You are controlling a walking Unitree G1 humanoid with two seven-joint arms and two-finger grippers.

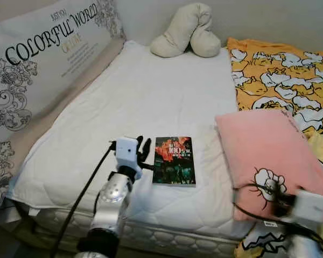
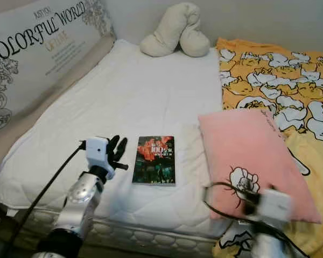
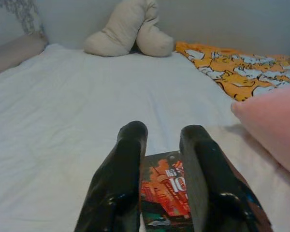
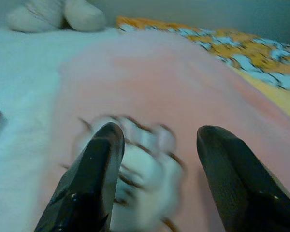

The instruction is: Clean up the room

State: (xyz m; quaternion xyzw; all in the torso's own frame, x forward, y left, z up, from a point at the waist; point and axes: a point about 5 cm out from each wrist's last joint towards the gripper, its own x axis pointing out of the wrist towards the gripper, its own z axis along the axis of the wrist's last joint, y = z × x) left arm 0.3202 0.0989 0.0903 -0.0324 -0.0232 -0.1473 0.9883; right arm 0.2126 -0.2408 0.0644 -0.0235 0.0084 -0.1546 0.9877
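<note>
A dark book (image 1: 174,160) with a red and orange cover lies flat on the white mattress pad (image 1: 134,91), near the front edge of the bed. My left gripper (image 1: 142,148) hovers just left of the book, open, with nothing held. In the left wrist view the book (image 3: 166,193) shows between the two black fingers (image 3: 128,164). My right gripper (image 4: 159,133) is open over the pink pillow (image 1: 269,156), close to its flower print (image 4: 135,159). That view is blurred.
A beige bent pillow (image 1: 185,31) lies at the far end of the bed. An orange blanket with white cartoon figures (image 1: 285,75) covers the right side. A long printed cushion (image 1: 43,59) reading "COLORFUL WORLD" leans along the left.
</note>
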